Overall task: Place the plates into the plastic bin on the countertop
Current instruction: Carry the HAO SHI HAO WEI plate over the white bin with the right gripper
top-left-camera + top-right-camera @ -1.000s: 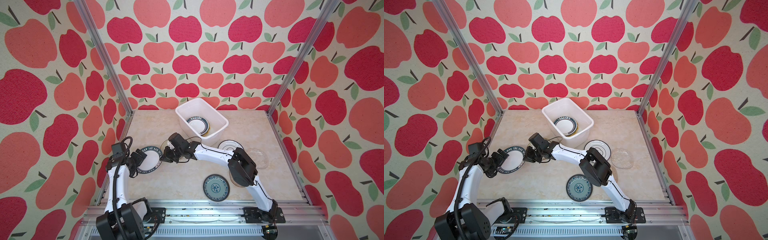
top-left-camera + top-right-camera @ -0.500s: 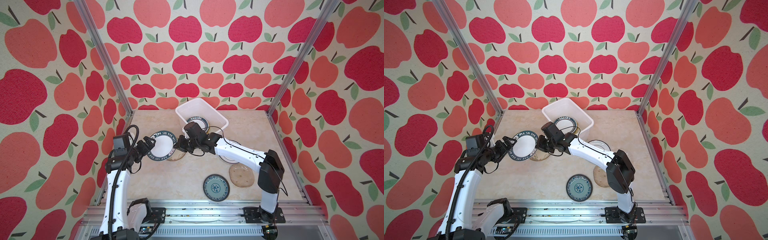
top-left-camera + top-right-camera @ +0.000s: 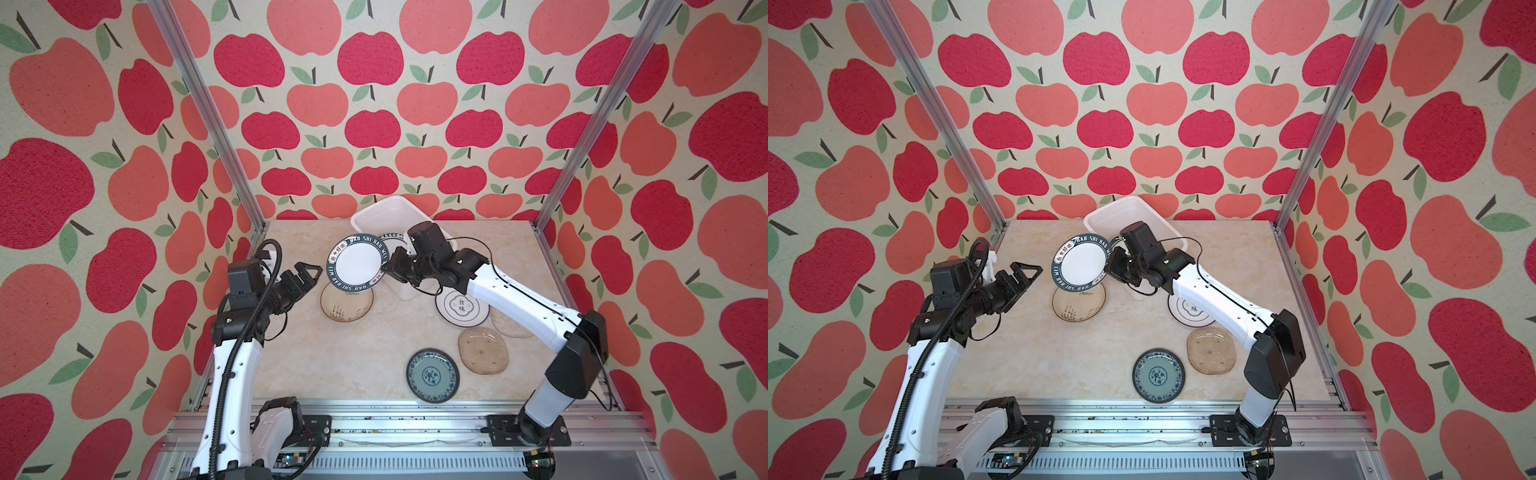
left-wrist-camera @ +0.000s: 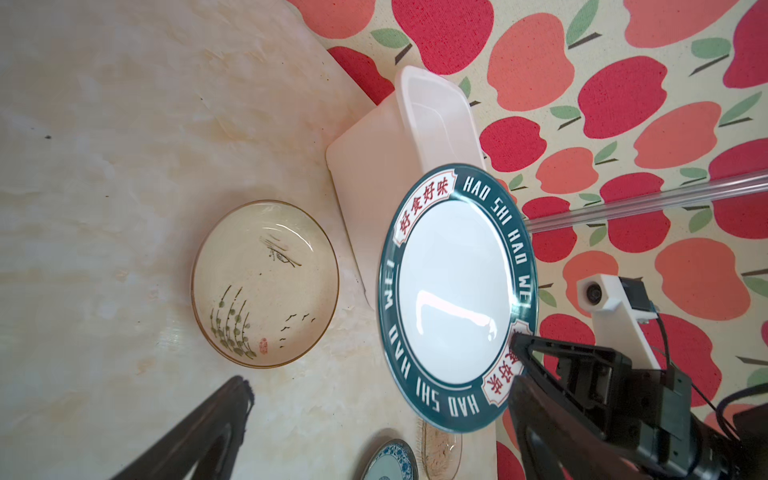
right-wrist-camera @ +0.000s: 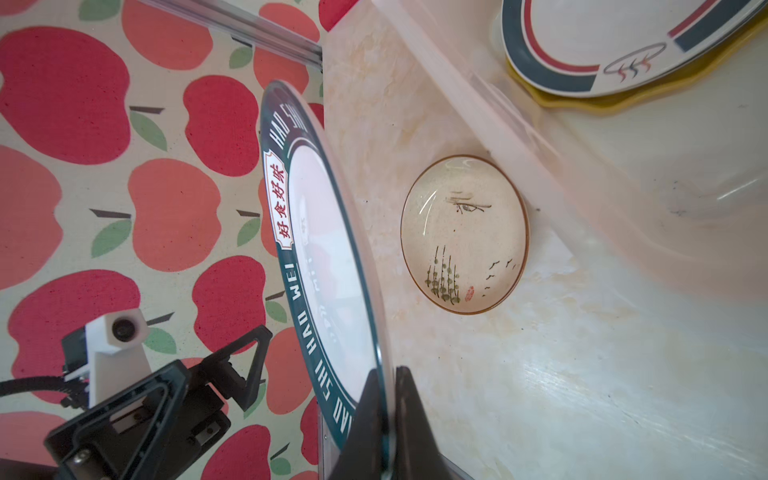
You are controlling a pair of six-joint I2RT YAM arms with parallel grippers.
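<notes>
My right gripper (image 3: 388,266) (image 5: 386,399) is shut on the rim of a white plate with a dark teal lettered rim (image 3: 358,262) (image 3: 1080,262) (image 4: 455,291). It holds the plate tilted in the air, just left of the white plastic bin (image 3: 399,205) (image 4: 374,174). Inside the bin a dark-rimmed white plate (image 5: 623,41) lies on a yellow plate (image 5: 623,102). My left gripper (image 3: 309,274) (image 4: 380,382) is open and empty, a little left of the held plate. Under the held plate, a cream plate with a reed painting (image 3: 347,305) (image 5: 464,235) rests on the countertop (image 3: 332,361).
To the right lie a white plate with dark rings (image 3: 459,307), a beige oval plate (image 3: 509,324) partly under my right arm, and a clear glass plate (image 3: 484,350). A blue-patterned plate (image 3: 432,375) sits near the front rail. Apple-print walls close three sides.
My right gripper has carried the lettered plate up and to the right, toward the bin. My left gripper, close to its rim earlier, now stands apart from it.
</notes>
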